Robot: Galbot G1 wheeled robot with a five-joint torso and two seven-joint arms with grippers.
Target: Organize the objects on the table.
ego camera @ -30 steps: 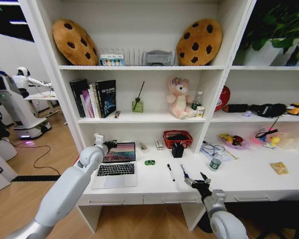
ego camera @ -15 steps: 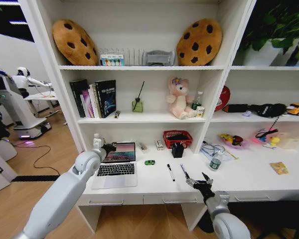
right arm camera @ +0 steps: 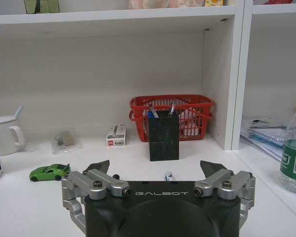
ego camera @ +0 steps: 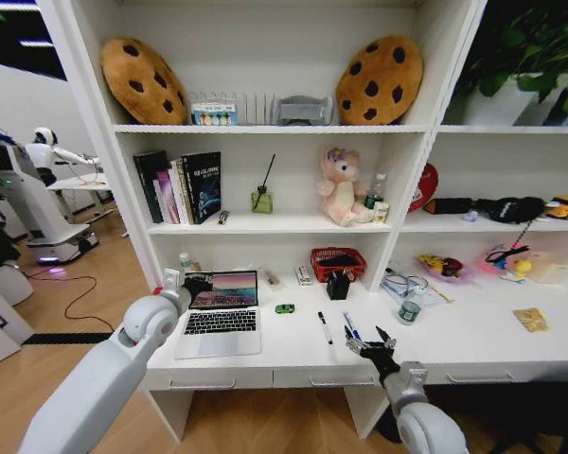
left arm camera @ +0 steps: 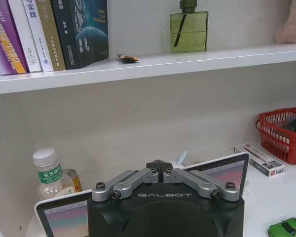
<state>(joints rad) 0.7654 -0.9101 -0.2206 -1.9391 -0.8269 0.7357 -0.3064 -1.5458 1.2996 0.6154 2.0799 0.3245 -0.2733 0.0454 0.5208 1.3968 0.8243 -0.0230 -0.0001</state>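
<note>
Smooth white table point(ego camera: 473, 345): right gripper point(ego camera: 371, 342) spread wide over slim pen point(ego camera: 350, 326); left gripper point(left arm camera: 159, 166) pinched closed at laptop point(ego camera: 220, 312) lid's left edge.

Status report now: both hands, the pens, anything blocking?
Right hand open, low over blue pen. Left hand shut, at laptop lid's left edge. Black pen lies loose on table. Nothing in the way.

the head view looks forward and down from above at the tabletop point(ego camera: 473, 340) and shelves. each wrist view sits low and close behind its own end effector, facing the back wall. all three views share the green toy car point(ego camera: 284, 308) point(left arm camera: 287, 227) point(right arm camera: 50, 172).
</note>
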